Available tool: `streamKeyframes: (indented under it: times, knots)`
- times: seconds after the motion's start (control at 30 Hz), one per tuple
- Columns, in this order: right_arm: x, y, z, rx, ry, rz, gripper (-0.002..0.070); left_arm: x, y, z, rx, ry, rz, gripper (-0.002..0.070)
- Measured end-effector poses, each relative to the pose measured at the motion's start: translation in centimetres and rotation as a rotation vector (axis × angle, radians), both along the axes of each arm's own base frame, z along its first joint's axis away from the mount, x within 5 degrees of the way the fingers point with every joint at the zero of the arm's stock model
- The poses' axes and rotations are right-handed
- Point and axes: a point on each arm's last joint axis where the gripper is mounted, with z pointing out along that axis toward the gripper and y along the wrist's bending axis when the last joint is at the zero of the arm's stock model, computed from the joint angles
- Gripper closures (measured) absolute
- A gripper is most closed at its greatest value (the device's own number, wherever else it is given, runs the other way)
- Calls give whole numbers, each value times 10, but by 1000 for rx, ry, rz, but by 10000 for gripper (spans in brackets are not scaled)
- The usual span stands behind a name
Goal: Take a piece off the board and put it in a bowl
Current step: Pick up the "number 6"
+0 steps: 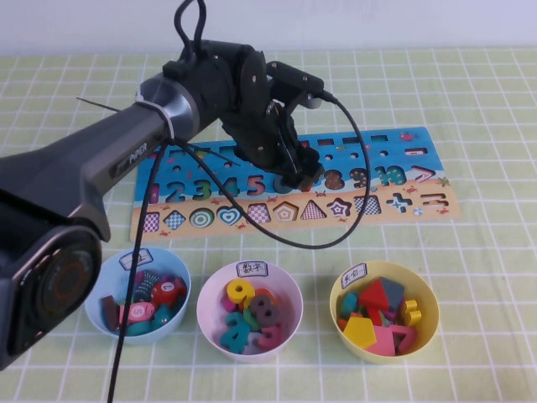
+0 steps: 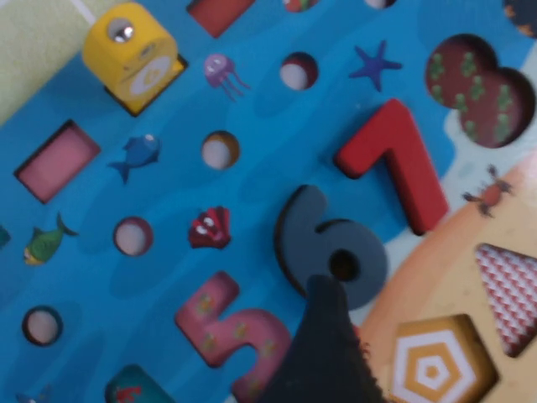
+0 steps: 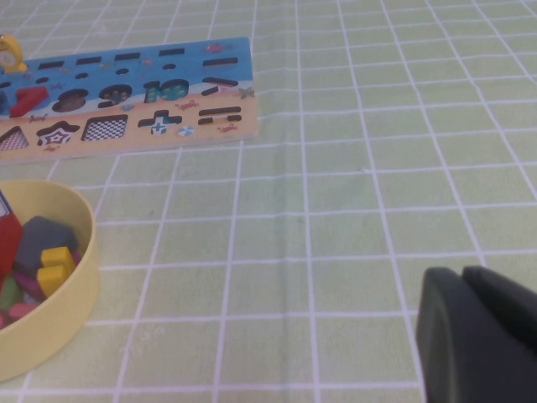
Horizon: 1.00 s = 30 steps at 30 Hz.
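Observation:
The dark slate-blue "6" (image 2: 327, 243) lies on the blue part of the board (image 1: 377, 147), between the pink 5 cutout and the red "7" (image 2: 398, 164). My left gripper (image 1: 298, 178) hangs low over the middle of the board, right at the 6. It is open, and one dark finger (image 2: 327, 344) touches the 6's lower edge while the other is out of view. The white bowl with the pinkish inside (image 1: 289, 294) stands in front of the board, holding several numerals. My right gripper (image 3: 461, 273) is shut and empty over bare tablecloth; it does not show in the high view.
A light blue bowl (image 1: 101, 290) stands to the left of the white one and a yellow bowl (image 1: 424, 294) to its right, both with several pieces. The yellow bowl's rim (image 3: 80, 269) lies well to the left of my right gripper. A yellow piece (image 2: 130, 54) sits on the board's far part.

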Motion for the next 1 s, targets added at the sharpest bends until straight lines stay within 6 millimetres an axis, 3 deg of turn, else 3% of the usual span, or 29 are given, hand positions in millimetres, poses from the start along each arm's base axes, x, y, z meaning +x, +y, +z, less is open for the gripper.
streamKeyframes:
  times: [1.0]
  knots:
    - [0,0,0,0,0,0,694,16,0,-37,76,-55,18,200]
